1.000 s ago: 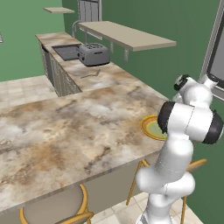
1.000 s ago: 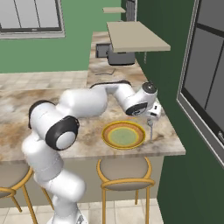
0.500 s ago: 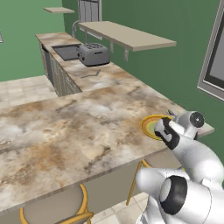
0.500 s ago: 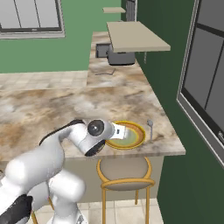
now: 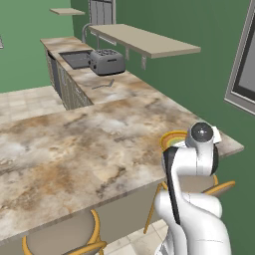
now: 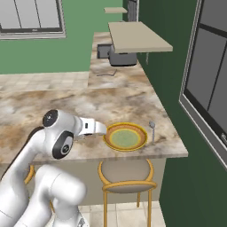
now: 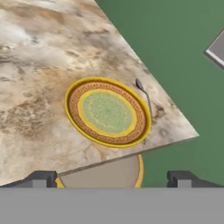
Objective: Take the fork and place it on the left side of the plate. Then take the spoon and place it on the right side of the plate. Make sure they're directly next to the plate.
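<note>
The yellow-gold plate [image 7: 107, 111] lies near the counter's front corner, also seen as the plate [image 6: 125, 136] and, half behind my arm, the plate [image 5: 172, 139]. The spoon [image 7: 146, 96] lies flat on the counter close along the plate's right rim, bowl pointing away; it is the spoon [image 6: 152, 130] from the right base. A slim grey utensil, the fork [image 6: 106, 73], lies far off on the back counter before the toaster, the fork [image 5: 103, 85]. My gripper [image 7: 111, 179] is open and holds nothing. It hangs by the plate's near left, gripper [image 6: 101, 129].
A toaster [image 5: 106, 61] and a sink [image 5: 74, 59] are on the back counter under a shelf [image 6: 137, 36]. A round stool [image 6: 126, 170] stands below the counter edge at the plate. A green wall with a window [image 6: 208, 84] closes the right.
My arm has pulled away from above the spoon at the plate's right, dropped low and swung to the plate's near left. The spoon lies where it was.
</note>
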